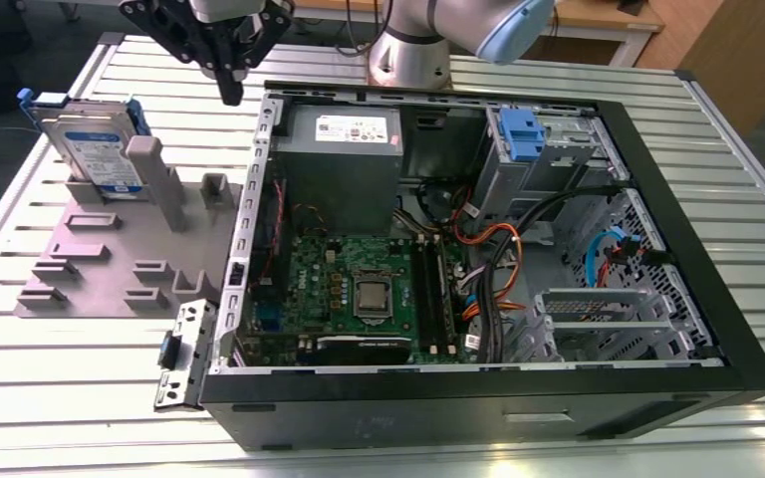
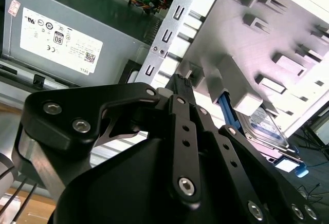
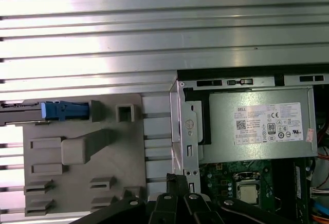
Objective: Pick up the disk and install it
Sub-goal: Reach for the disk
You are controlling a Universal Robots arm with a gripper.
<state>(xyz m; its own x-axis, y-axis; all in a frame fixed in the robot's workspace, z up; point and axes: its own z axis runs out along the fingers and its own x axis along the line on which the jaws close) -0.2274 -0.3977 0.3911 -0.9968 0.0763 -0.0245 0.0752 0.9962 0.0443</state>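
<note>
The disk (image 1: 97, 149), a silver-grey drive with a white-and-blue label in a blue bracket, stands upright in a slot of the grey fixture (image 1: 130, 249) at the exterior view's left. My gripper (image 1: 232, 92) hangs above the gap between the fixture and the computer case, to the right of the disk and apart from it. Its fingers are shut with nothing between them. In the second wrist view the disk (image 2: 267, 126) lies beyond the gripper (image 2: 181, 80). In the first wrist view the disk (image 3: 31, 112) is seen edge-on, with the gripper (image 3: 177, 180) away from it.
An open black computer case (image 1: 701, 249) lies on the slatted metal table (image 1: 64, 398). Inside are a grey power supply (image 1: 343, 149), a green motherboard (image 1: 356, 289), cables and a drive bay with a blue clip (image 1: 522, 134). The arm's base (image 1: 409, 50) stands behind the case.
</note>
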